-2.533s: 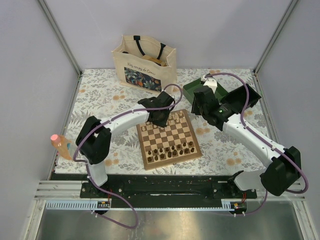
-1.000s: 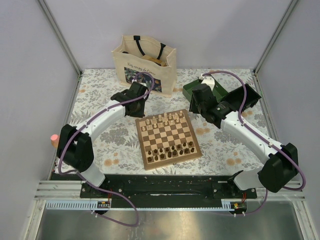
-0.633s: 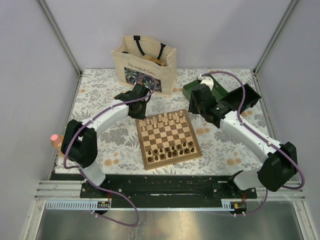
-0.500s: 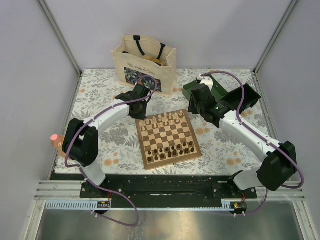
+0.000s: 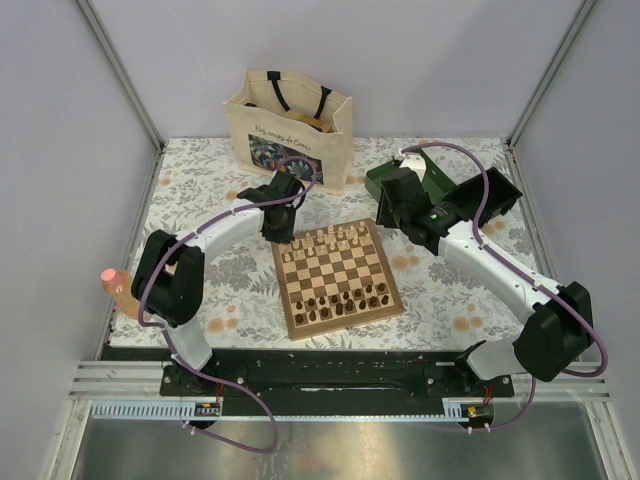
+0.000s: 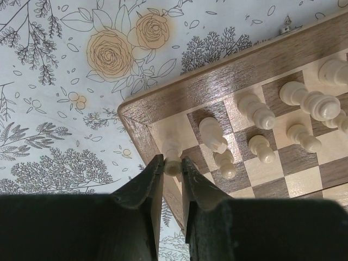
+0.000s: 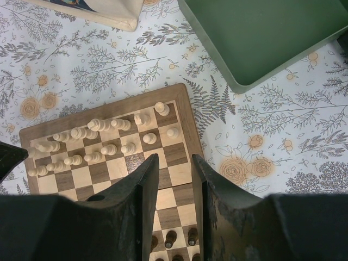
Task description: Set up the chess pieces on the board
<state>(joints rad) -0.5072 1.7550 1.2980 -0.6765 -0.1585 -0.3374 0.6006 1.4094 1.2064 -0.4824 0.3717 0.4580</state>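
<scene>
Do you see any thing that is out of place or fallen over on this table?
Nothing on the board looks toppled. One stray item is a peach bottle with a pink cap, at the left edge of the table; it has nothing to do with chess. The left gripper grips a pale piece on a corner square.

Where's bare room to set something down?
Free: middle rows of the board, between the pale pieces and dark pieces; tablecloth left of the board, toward the bottle; the strip along its near edge. Crowded: the far edge, where the left gripper pinches a pale piece at the corner, the right gripper hovers open, and the tote bag and green box sit close.
</scene>
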